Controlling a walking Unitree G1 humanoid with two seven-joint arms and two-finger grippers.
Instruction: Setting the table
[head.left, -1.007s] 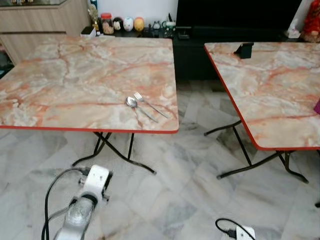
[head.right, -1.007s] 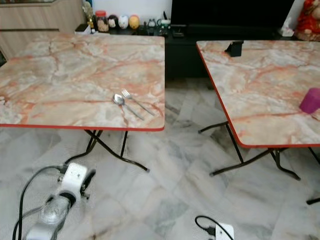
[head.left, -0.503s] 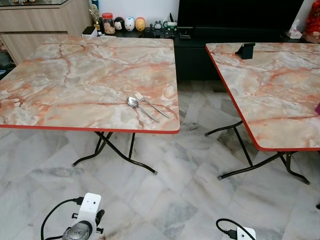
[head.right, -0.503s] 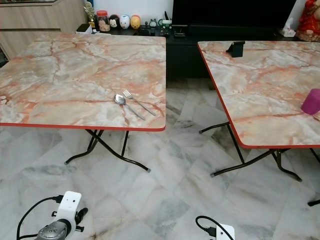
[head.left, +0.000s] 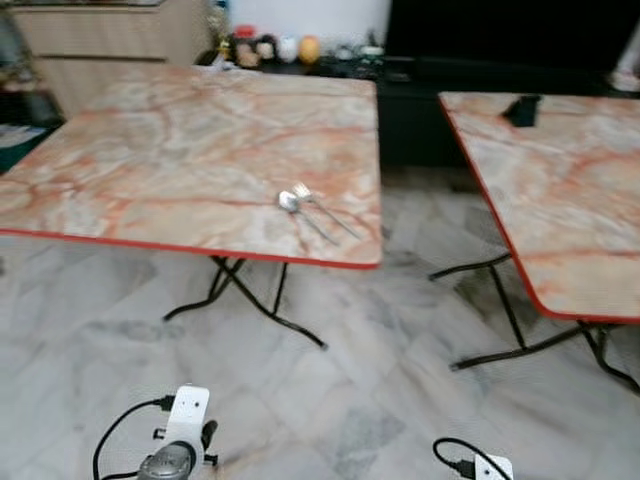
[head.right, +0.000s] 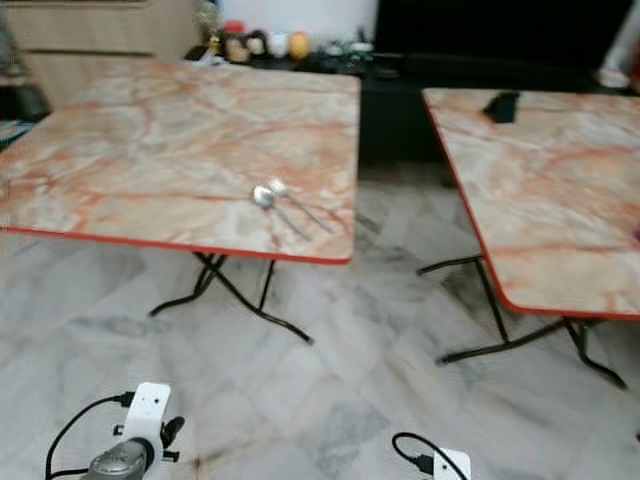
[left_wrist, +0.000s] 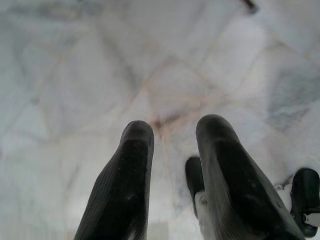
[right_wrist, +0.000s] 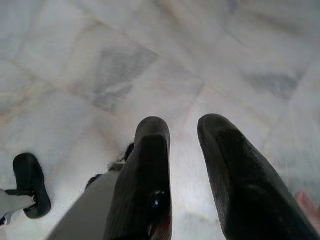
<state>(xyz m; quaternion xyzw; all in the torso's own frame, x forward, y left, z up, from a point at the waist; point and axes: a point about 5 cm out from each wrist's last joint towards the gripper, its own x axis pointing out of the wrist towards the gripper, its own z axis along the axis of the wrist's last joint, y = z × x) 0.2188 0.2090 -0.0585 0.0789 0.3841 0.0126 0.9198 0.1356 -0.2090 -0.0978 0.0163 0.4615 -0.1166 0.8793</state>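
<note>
A spoon (head.left: 289, 201) and a fork (head.left: 322, 207) lie side by side near the front right corner of the left marble-topped table (head.left: 180, 150). A second marble table (head.left: 570, 200) stands to the right. Both arms hang low over the floor in front of the tables. The left arm's wrist (head.left: 184, 440) shows at the bottom left, the right arm's wrist (head.left: 490, 467) at the bottom right. In the left wrist view the left gripper (left_wrist: 167, 131) is open over floor tiles, holding nothing. The right gripper (right_wrist: 182, 129) is likewise open and holds nothing.
A gap of marble floor (head.left: 430, 300) runs between the two folding tables, whose black legs (head.left: 260, 305) splay out. A small black stand (head.left: 521, 110) sits on the right table. A dark TV cabinet (head.left: 420, 100) with figurines (head.left: 285, 48) lines the back wall.
The left arm dropped from its raised position a second ago to the bottom edge. The camera has since swung a little to the left and the picture is blurred.
</note>
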